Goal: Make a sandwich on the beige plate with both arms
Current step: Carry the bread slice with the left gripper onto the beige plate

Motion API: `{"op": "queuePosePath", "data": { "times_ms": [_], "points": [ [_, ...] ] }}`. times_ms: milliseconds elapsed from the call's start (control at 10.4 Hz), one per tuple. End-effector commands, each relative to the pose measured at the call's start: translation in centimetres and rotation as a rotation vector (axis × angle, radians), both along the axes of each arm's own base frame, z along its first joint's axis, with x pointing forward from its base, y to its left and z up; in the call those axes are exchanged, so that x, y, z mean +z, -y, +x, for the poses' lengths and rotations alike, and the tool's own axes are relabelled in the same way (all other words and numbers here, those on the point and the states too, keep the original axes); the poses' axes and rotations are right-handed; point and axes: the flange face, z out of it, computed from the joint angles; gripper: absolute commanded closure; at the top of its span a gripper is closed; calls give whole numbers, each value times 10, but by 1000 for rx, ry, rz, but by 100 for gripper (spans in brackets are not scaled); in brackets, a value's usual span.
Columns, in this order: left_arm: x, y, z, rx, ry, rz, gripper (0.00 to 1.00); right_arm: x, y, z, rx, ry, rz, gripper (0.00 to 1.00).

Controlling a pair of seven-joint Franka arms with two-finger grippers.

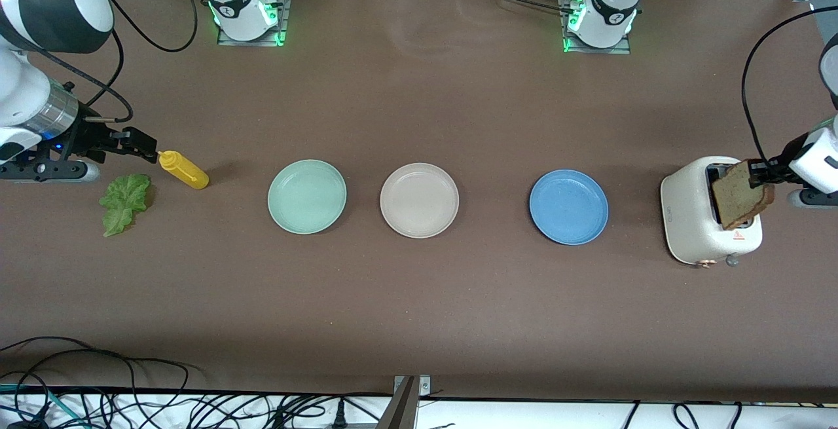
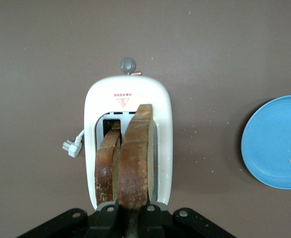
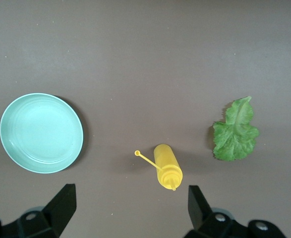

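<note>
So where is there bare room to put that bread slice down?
Open tabletop lies between the beige plate and the blue plate, and all along the strip nearer the front camera. It is crowded at the toaster, where the left hand grips the bread slice, and around the lettuce and mustard bottle.

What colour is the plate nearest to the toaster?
Blue. The blue plate shows best in the front view, beside the toaster.
</note>
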Motion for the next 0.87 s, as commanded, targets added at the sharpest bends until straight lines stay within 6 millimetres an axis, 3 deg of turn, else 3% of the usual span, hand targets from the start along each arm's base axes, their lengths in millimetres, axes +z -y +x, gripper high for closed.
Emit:
{"op": "queuePosePath", "data": {
  "times_ms": [0,290,580,773],
  "points": [
    [28,23,7,-76,3,15,100,4,0,1,-10,-5,11,0],
    [48,82,14,-165,4,-10,100,4,0,1,-10,-5,11,0],
    [39,166,15,-255,-14,-151,100,4,0,1,-10,-5,11,0],
    [31,200,13,-249,-33,-311,100,4,0,1,-10,-5,11,0]
  ]
}}
